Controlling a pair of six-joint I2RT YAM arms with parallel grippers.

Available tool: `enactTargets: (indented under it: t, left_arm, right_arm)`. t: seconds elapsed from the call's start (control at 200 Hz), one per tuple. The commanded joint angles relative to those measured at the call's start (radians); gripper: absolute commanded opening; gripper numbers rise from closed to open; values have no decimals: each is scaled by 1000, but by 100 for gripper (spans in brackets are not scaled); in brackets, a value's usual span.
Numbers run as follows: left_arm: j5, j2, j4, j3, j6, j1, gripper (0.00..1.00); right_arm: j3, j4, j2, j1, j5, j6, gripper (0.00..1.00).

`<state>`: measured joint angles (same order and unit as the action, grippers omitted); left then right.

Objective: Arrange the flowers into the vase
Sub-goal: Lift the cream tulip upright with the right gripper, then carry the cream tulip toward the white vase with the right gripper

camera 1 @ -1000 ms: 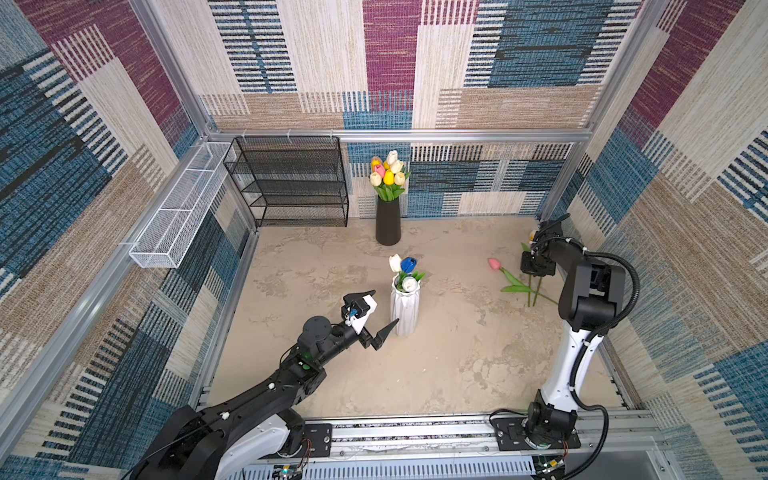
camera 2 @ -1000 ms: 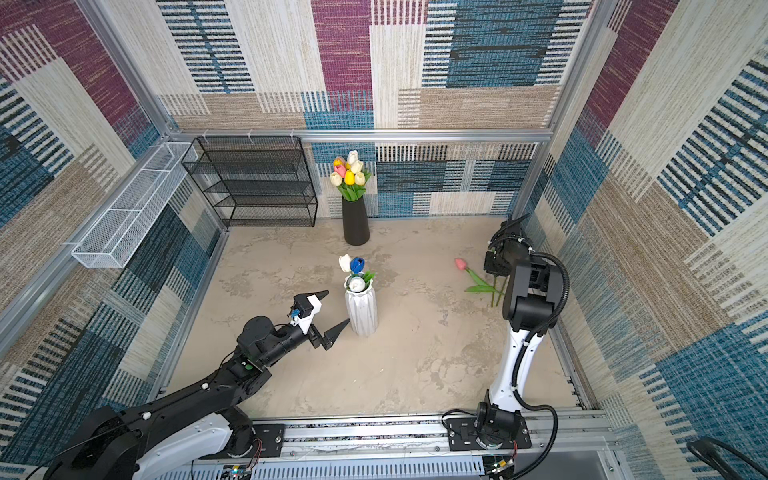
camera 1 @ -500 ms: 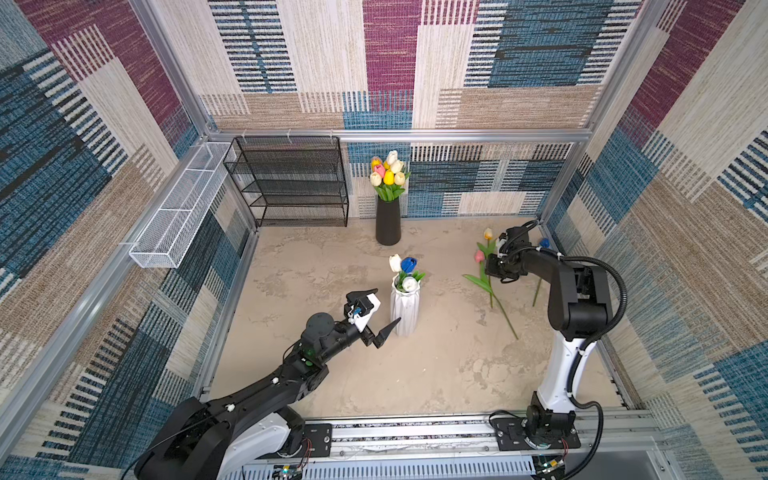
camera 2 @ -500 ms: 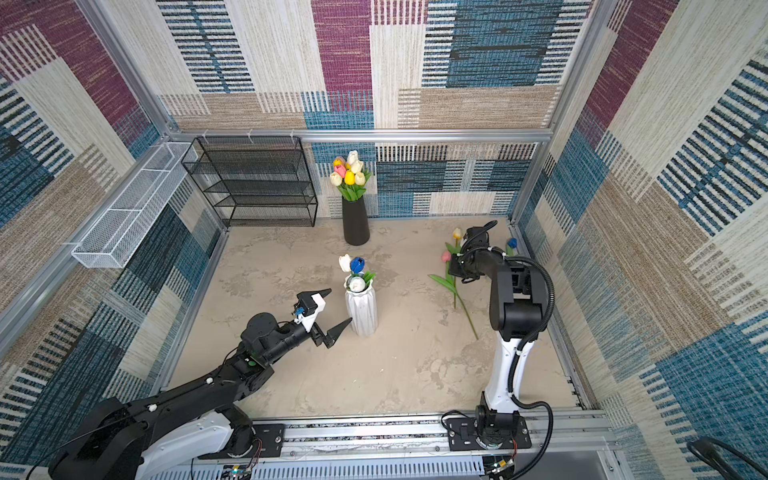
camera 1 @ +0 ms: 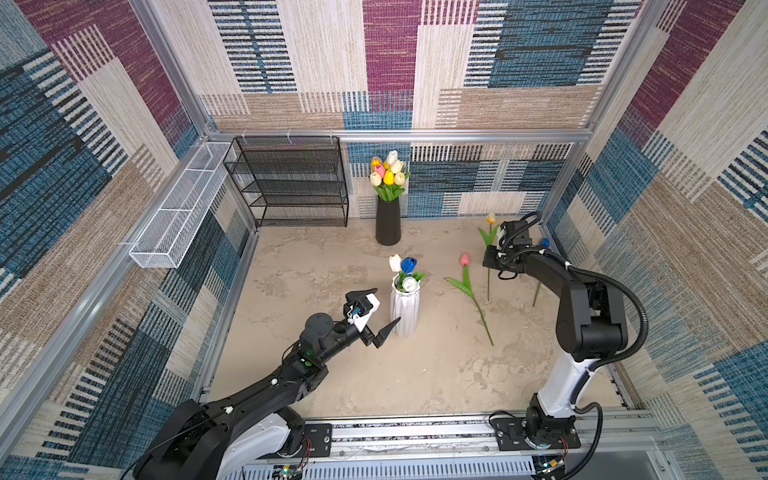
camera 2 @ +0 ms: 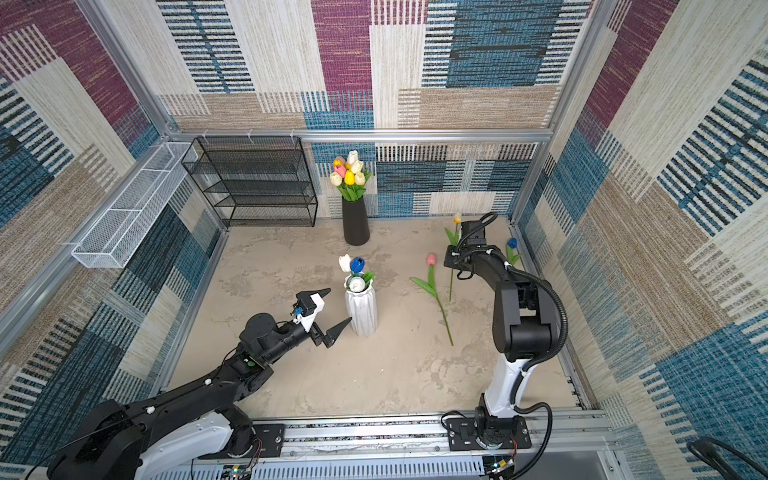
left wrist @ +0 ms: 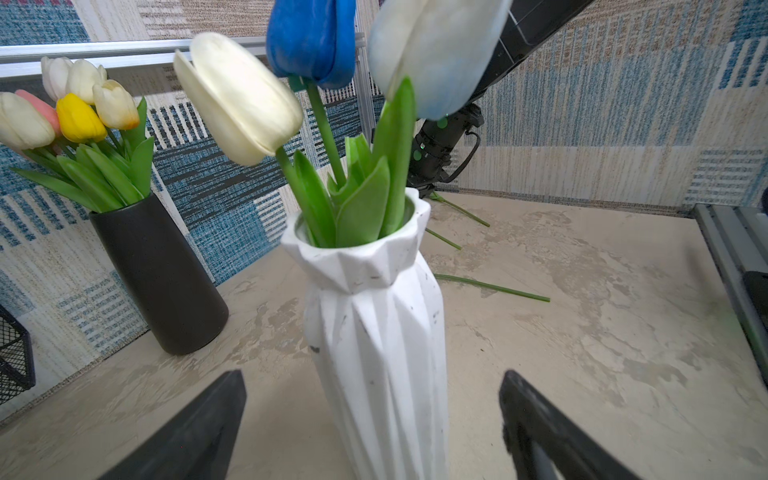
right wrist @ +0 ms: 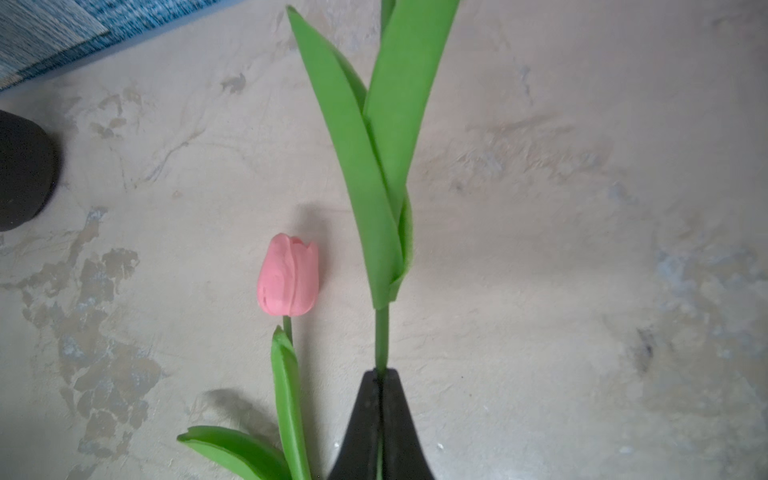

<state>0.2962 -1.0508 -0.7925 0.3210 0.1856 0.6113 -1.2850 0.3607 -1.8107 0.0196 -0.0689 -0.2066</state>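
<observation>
Two vases are standing on the counter (camera 1: 332, 266). The white vase (camera 1: 405, 309), at the middle, is holding three tulips (left wrist: 241, 95): one cream, one blue, one white. The black vase (camera 1: 387, 224), by the back wall, is carrying a bunch (camera 1: 388, 174) whose heads are overlapping too much to count. Three more tulips are sitting outside the vases. The pink tulip (camera 1: 465, 259) is lying flat, and the loose blue tulip (camera 2: 512, 243) is lying by the right wall.

The left end effector (camera 1: 386, 304) is hovering just beside the white vase with its jaws wide apart. The right end effector (right wrist: 381, 376) is pinching the stem of the orange tulip (camera 1: 491, 217). The right wrist view is showing that clamp but cutting off the head. Only the top views are showing the orange head and the loose blue tulip.
</observation>
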Motion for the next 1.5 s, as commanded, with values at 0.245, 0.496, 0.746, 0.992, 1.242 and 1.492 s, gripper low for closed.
enactTargets:
  t: [0.245,0.496,0.746,0.992,1.242,1.492]
  left_arm:
    - [40,33,-11,27,-27,0,98]
    - [75,22,23,75,-20,1,99]
    - [81,-12,9,89,-31,0,99]
    - [74,-28,6,86,-29,1,98]
    - [71,-4,25,85,-22,1,98]
    - [54,12,24,58,-24,0,98]
  right_arm:
    - [268,-583,531,61,-433,-74,0]
    - [520,-1393,643,232,-655,-375,0]
    - [496,-1736,476,356,-640,-461,0]
    - [417,-1750,386,415,-638,-409,0]
    - [392,-1710,314,421,-615,-327,0]
    - [394,-1764,250,424,-643,-368,0]
